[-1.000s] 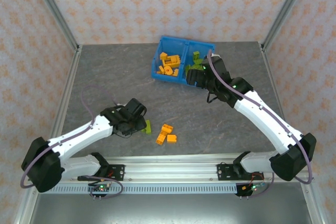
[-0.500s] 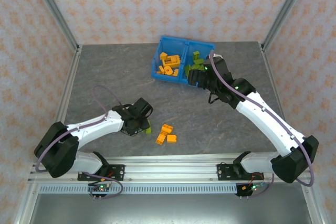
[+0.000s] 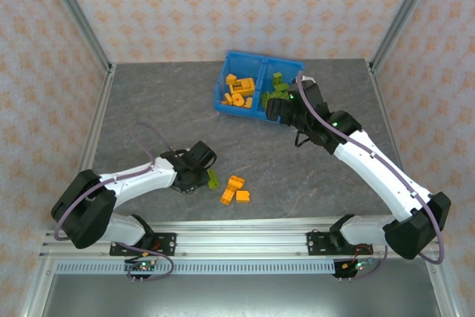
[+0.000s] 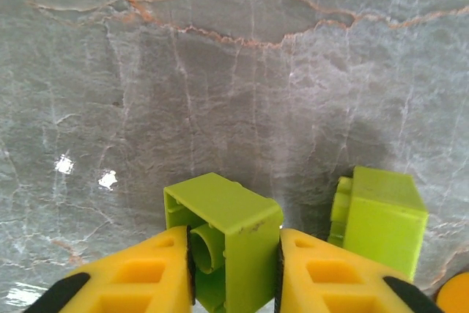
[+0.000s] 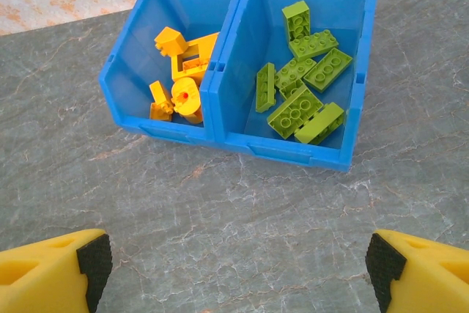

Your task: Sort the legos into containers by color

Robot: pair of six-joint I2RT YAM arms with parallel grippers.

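Left gripper (image 4: 234, 258): yellow fingers (image 4: 146, 276) drawn narrow, pressed from both sides on a lime green brick (image 4: 223, 214); hollow underside of the brick turned toward the wrist camera; grey table (image 4: 220, 71) right behind it, not possible to tell if the brick touches it or is lifted; just beside the finger at the right of the wrist view, a second green brick (image 4: 381, 221), apart from the pinched one; further out on that side, at the frame corner, the edge of an orange piece (image 4: 456, 295); from above, a small cluster of orange bricks (image 3: 235, 189) on the table near these fingers, on the side toward the other arm.

Right gripper (image 5: 234, 269): fingers (image 5: 94, 258) spread wide, with table surface seen between them; ahead of the fingers, near, the blue bin (image 5: 227, 119), split by a middle wall; orange legos (image 5: 183, 71) in the compartment ahead of the finger at the left of the wrist view; green legos (image 5: 304, 86) in the compartment toward the other finger, lying flat and tilted in a loose heap.
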